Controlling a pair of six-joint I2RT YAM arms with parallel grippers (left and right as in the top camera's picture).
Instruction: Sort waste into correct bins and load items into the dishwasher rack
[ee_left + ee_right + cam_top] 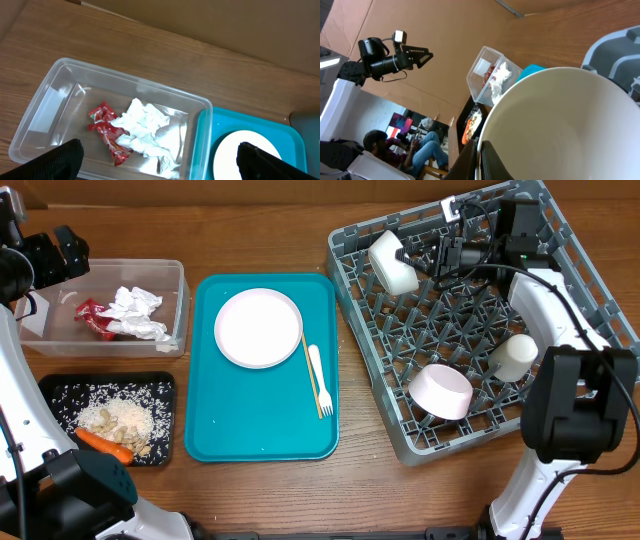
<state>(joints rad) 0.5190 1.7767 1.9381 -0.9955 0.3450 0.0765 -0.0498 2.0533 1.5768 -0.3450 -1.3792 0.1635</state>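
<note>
A wood-grain table point(260, 490) carries everything, with brown cardboard point(455, 45) walling its far side. The right wrist view looks past that into a room where a person point(417, 150) in jeans sits.

The grey rack point(345, 270) fills the right side, set a little askew to the table edge. In its far left corner the white bowl point(392, 262) lies on its side with its mouth facing right. The right gripper point(478, 160) is clamped on its rim, one finger inside and one outside. A pink bowl point(441, 391) leans near the rack's front. A cup point(512, 357) lies tipped to its right, long axis slanting.

On the teal tray point(260, 415) the plate point(258, 328) sits flat at the far end. The fork point(319, 377) lies lengthwise along the right side, tines toward the near edge, and the wooden stick point(310, 370) lies just beside it, nearly parallel.

The clear tub point(181, 310) holds red wrappers point(107, 132) and napkins point(142, 125). Above it the left gripper point(159, 146) hangs with its fingers spread wide, holding nothing. The black tray point(50, 385) holds rice point(125, 405) and a carrot point(103, 443) lying slantwise along its near side.
</note>
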